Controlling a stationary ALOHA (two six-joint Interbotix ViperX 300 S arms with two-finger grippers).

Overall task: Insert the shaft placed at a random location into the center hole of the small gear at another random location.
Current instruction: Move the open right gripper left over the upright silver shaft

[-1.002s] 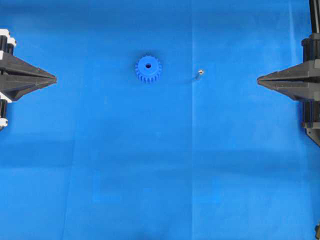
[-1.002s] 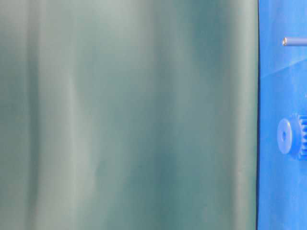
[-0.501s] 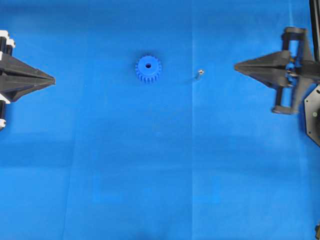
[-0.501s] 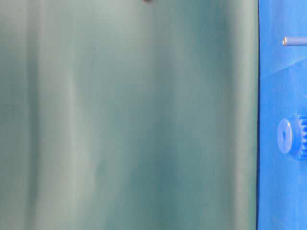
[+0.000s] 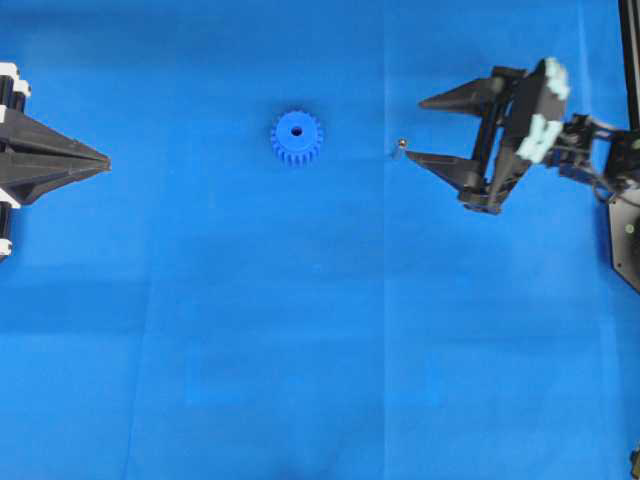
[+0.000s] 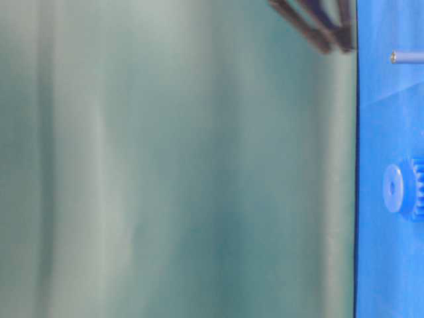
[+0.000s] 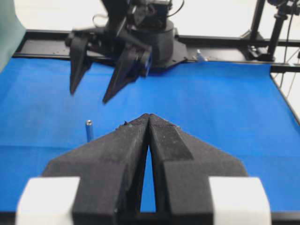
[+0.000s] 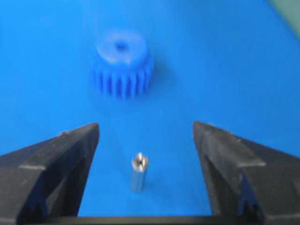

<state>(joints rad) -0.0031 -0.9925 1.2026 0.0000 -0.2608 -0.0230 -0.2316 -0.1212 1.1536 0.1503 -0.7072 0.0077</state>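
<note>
Overhead view: on the blue table (image 5: 300, 350), the right pincer (image 5: 412, 128) has swung in from the right edge since a second ago, its jaws now spread wide. The left pincer (image 5: 108, 160) rests pressed closed at the left edge. The small gear (image 5: 296, 137) lies left of the upright shaft (image 5: 401, 146), which stands just beside the right fingertips (image 5: 408, 155).

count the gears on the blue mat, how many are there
1. The small gear lies flat on the blue mat, upper middle of the overhead view, left of the upright shaft. No other gear shows in any view.
</note>
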